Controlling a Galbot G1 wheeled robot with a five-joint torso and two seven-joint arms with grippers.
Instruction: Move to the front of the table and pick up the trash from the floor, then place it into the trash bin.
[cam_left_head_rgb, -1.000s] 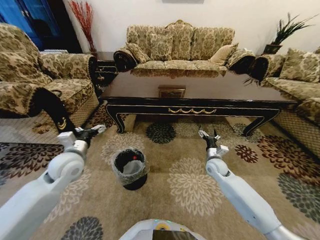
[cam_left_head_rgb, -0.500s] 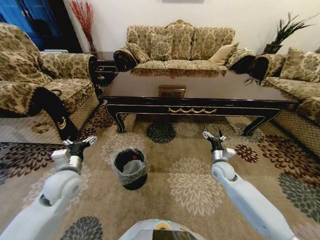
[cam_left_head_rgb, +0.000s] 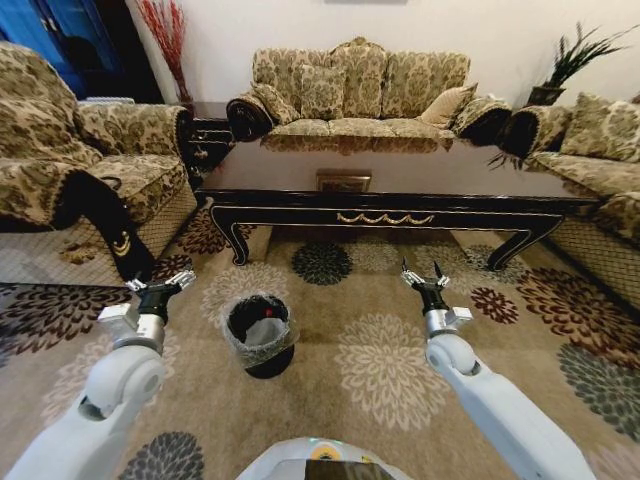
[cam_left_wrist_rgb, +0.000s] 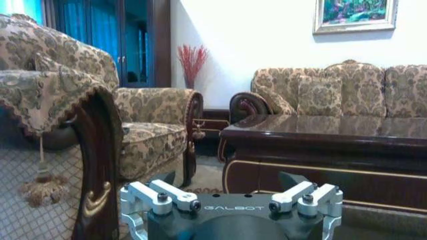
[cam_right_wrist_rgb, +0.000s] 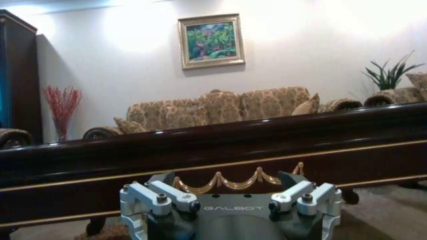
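Patterned floor (cam_left_head_rgb: 390, 370), trash bin (cam_left_head_rgb: 258, 336) between empty grippers.

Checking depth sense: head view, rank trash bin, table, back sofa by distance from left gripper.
1. trash bin: on the carpet just right of the left gripper.
2. table: ahead, across the carpet.
3. back sofa: behind the table, by the wall.

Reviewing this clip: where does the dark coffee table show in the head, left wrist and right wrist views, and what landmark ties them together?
Head view: the coffee table runs across the upper middle, beyond the trash bin and both open grippers.
Left wrist view: one end of it sits at the picture's right, above the left gripper.
Right wrist view: its front apron spans the frame behind the right gripper.
Shared landmark: the patterned sofa behind the table.
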